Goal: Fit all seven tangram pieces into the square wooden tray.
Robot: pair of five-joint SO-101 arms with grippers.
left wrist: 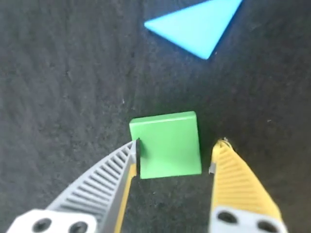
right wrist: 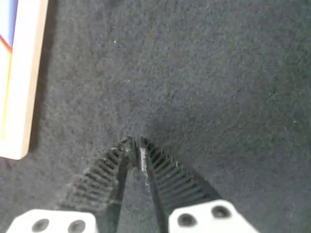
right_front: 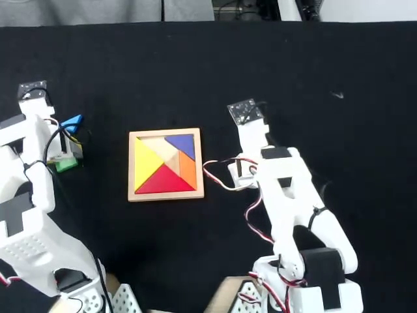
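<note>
The square wooden tray (right_front: 132, 167) lies mid-table with a yellow triangle (right_front: 146, 163), a red triangle (right_front: 166, 181), an orange piece (right_front: 188, 169) and a dark blue triangle (right_front: 183, 143) in it. Its upper middle shows wood colour. Left of the tray, a green square (right_front: 65, 165) (left wrist: 165, 143) rests on the cloth, and my left gripper (right_front: 67, 156) (left wrist: 177, 145) stands open astride it, one finger at its edge. A light blue triangle (right_front: 71, 122) (left wrist: 197, 26) lies just beyond. My right gripper (right_front: 240, 173) (right wrist: 135, 143) is shut on nothing, right of the tray's edge (right wrist: 22, 77).
Black cloth covers the table. Red and white cables (right_front: 225, 182) loop from the right arm toward the tray's right side. The arm bases stand at the near edge; the far half of the table is open cloth.
</note>
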